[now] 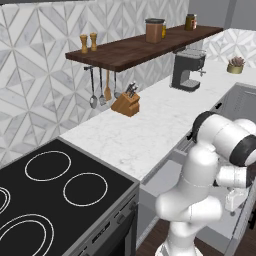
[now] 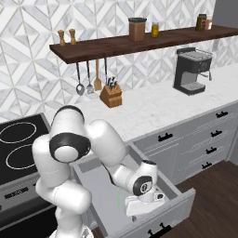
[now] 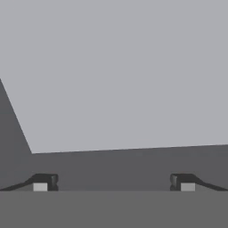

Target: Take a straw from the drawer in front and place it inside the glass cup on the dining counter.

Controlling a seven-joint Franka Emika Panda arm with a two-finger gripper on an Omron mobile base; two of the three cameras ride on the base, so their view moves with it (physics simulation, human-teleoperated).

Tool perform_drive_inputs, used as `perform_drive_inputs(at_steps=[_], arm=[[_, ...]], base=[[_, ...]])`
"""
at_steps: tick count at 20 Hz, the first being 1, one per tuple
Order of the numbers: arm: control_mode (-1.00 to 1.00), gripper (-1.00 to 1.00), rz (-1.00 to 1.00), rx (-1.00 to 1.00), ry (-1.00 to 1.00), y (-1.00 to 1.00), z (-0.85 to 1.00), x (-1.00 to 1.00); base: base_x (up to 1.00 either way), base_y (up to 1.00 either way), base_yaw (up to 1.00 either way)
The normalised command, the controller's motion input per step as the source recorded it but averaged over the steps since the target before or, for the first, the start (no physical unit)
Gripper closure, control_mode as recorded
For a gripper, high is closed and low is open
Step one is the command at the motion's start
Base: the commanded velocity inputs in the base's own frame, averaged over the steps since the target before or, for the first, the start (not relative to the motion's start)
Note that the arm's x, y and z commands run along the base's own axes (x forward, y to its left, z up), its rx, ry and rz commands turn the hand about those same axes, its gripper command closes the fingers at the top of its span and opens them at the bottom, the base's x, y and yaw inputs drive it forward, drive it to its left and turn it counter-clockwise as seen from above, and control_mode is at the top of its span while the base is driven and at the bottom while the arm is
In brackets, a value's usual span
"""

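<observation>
Our two-finger gripper (image 3: 114,182) hangs wide and empty inside the open light grey drawer (image 2: 181,202); the thin green straw (image 2: 118,199) lies at nine o'clock, so we should shift there before pinching.

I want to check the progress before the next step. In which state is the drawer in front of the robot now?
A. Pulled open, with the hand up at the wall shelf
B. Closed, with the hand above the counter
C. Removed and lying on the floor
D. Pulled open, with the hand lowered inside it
D: the drawer stands pulled out from the cabinet, and the gripper, jaws wide apart, sits low inside it beside the green straw.
</observation>
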Motion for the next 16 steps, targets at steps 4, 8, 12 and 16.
perform_drive_inputs(at_steps=[4, 8, 12, 16], arm=[[-1.00, -1.00, -0.04, 0.10, 0.05, -0.36, 0.43, -0.27], [-1.00, -1.00, -0.10, 0.14, 0.00, 0.16, 0.67, 0.28], [-1.00, -1.00, -0.23, 0.11, 0.00, 0.46, 0.55, 0.51], [-1.00, -1.00, -0.33, 0.10, 0.00, 0.56, 0.30, 0.49]], base=[[0.00, 0.00, 0.00], [0.00, 0.00, 0.00], [0.00, 0.00, 0.00], [0.00, 0.00, 0.00]])
